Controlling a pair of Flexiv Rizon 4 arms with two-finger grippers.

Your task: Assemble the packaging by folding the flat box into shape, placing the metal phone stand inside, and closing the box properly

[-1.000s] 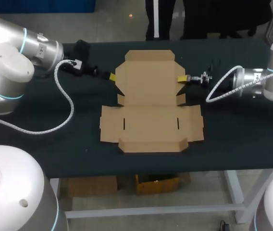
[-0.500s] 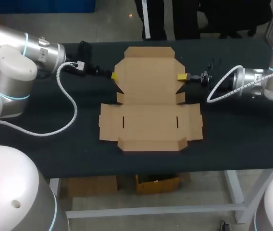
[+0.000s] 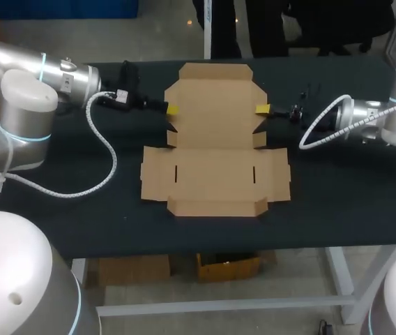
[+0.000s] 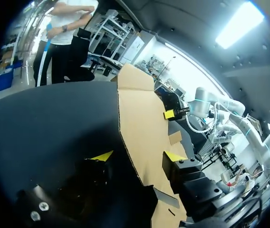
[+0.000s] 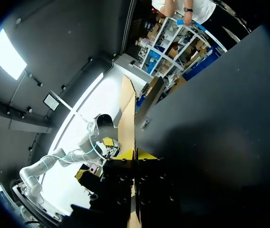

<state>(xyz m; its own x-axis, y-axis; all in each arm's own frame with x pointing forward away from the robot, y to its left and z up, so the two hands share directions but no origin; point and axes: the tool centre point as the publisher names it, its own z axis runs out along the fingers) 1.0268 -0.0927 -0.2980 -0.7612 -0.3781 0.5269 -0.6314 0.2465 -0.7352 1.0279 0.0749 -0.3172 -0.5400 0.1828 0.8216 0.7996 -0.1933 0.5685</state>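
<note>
The flat brown cardboard box (image 3: 215, 150) lies unfolded in the middle of the black table (image 3: 344, 202). Its far panel (image 3: 215, 101) is tilted up off the surface between my two grippers. My left gripper (image 3: 173, 109) is at that panel's left edge. In the left wrist view it (image 4: 137, 156) is open, with the cardboard edge (image 4: 139, 123) running between its fingers and a gap on each side. My right gripper (image 3: 262, 109) is shut on the panel's right edge, and the sheet (image 5: 128, 114) shows edge-on from its closed tips (image 5: 135, 154). No metal phone stand is in view.
White cables loop from both arms over the table, at the left (image 3: 104, 150) and at the right (image 3: 316, 129). Bare table surface lies around the box on both sides and along the near edge.
My left gripper moved right onto the panel's left edge and its fingers narrowed. The box shifted slightly left and its far panel rose. The right gripper kept its hold.
</note>
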